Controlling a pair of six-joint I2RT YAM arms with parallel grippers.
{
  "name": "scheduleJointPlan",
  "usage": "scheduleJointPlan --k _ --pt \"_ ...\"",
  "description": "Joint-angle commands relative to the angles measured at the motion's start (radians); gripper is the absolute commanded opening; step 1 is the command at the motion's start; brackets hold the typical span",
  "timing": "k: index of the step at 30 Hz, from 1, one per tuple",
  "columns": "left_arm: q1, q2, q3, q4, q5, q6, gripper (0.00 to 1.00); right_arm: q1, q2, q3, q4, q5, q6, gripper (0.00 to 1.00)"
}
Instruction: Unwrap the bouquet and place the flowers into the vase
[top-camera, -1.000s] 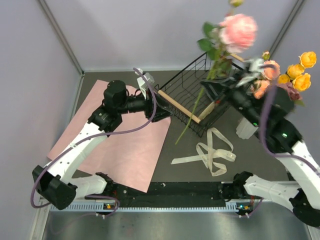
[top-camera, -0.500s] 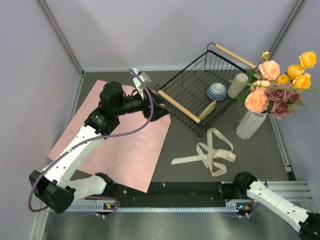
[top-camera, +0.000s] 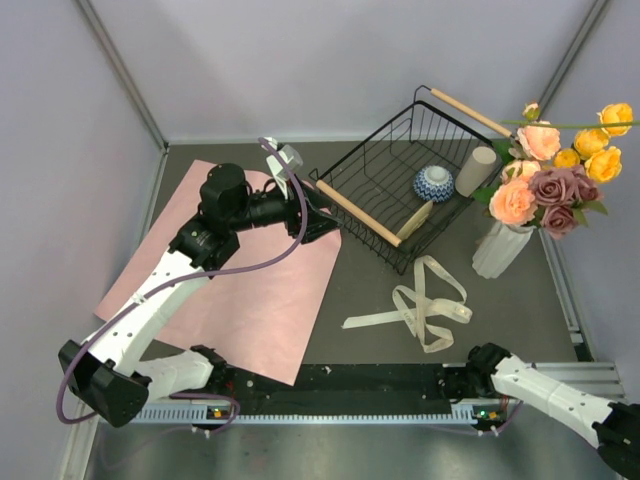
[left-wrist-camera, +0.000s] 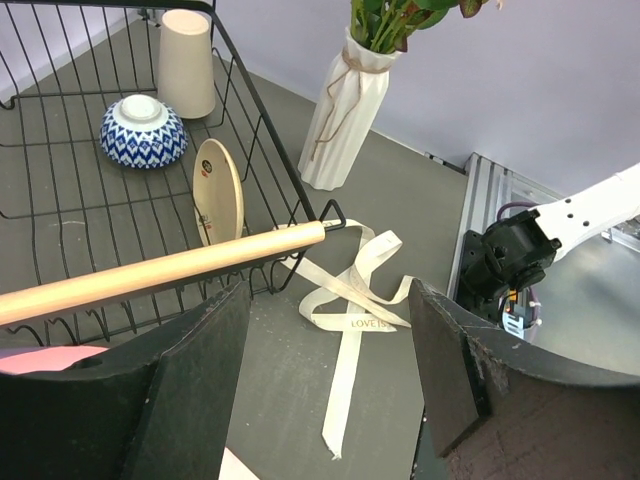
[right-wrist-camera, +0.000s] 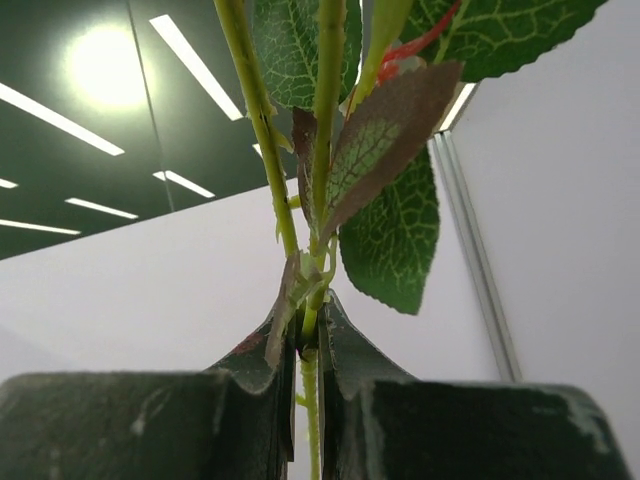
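Note:
The white ribbed vase (top-camera: 498, 250) stands at the right with peach, mauve and yellow flowers (top-camera: 545, 185) in it. The bouquet's pink wrapping paper (top-camera: 250, 290) lies spread flat on the left, and its cream ribbon (top-camera: 425, 300) lies loose in the middle. My left gripper (top-camera: 325, 222) hovers open and empty at the basket's near left corner, over the ribbon (left-wrist-camera: 350, 300) in its wrist view. My right gripper (right-wrist-camera: 308, 340) is out of the top view. It points upward, shut on a green flower stem (right-wrist-camera: 325, 150) with leaves (right-wrist-camera: 395, 230). A thin green stem (top-camera: 560, 124) crosses above the vase's blooms.
A black wire basket (top-camera: 375, 165) with wooden handles (left-wrist-camera: 160, 270) holds a blue-and-white bowl (top-camera: 433, 183), a cream cup (top-camera: 475, 170) and a small plate (top-camera: 418, 217). Grey walls close in both sides. Only the right arm's base (top-camera: 490, 365) shows at the bottom right.
A second ago the right arm reached over the basket, holding a pink rose high. It has swung out to the right with the stem. The left arm has shifted only slightly.

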Motion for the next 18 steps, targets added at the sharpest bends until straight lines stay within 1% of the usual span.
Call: scheduleJointPlan --k 1,3,4,7,11,15,18 --pt "-0.001 -0.003 -0.002 0.041 0.017 0.005 0.70 0.007 0.107 0.135 -0.072 0.087 -0.137 0.00" --pt "-0.001 -0.006 -0.002 0.041 0.019 0.007 0.70 0.008 0.139 0.208 -0.157 0.126 -0.178 0.00" --pt "-0.001 -0.006 -0.002 0.041 0.019 0.007 0.70 0.008 0.153 0.222 -0.241 0.127 -0.178 0.00" --pt "-0.003 -0.004 -0.003 0.046 0.026 -0.001 0.70 0.007 0.153 0.241 -0.323 0.125 -0.172 0.00" --pt "-0.001 0.000 -0.003 0.052 0.036 -0.007 0.70 0.008 0.169 0.270 -0.392 0.142 -0.186 0.00" --pt "-0.001 0.002 -0.005 0.055 0.043 -0.010 0.70 0.008 0.161 0.250 -0.445 0.069 -0.178 0.00" --pt "-0.003 -0.001 -0.005 0.057 0.043 -0.010 0.70 0.008 0.165 0.222 -0.459 0.044 -0.204 0.00"
